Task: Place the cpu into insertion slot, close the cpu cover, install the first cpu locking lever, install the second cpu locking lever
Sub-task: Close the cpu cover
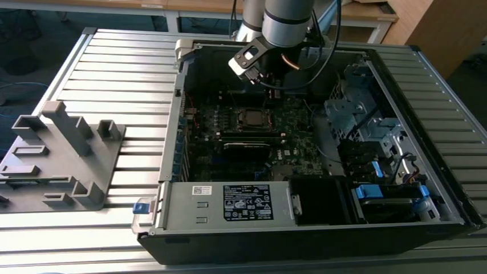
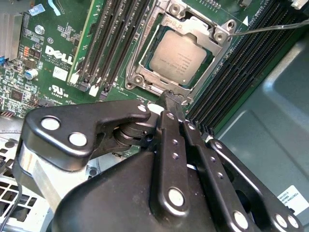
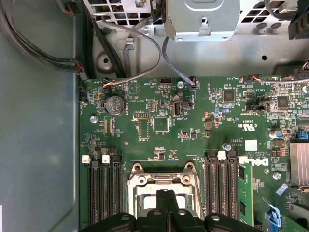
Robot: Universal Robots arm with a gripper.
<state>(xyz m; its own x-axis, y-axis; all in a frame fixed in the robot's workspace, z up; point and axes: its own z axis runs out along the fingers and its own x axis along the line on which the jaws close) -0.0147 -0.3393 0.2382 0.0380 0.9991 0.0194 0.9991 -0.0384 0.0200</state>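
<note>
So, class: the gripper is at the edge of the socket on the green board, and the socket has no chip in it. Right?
No: the socket holds a silver chip, as the second wrist view shows. The rest stands: the gripper is at the socket's edge on the green board.

In the exterior view the ribbed table (image 1: 114, 68) is brightly and evenly lit, while the inside of the case (image 1: 304, 245) around the gripper (image 1: 268, 85) sits in deep shadow — the motherboard (image 1: 297, 142) beneath it reads nearly black. In the second wrist view the cpu (image 2: 177, 57) just beyond the gripper's tip carries a soft, pale glare, and the black links nearest the lens look dull-sheened and slightly soft. The first wrist view is flatly lit.
</note>
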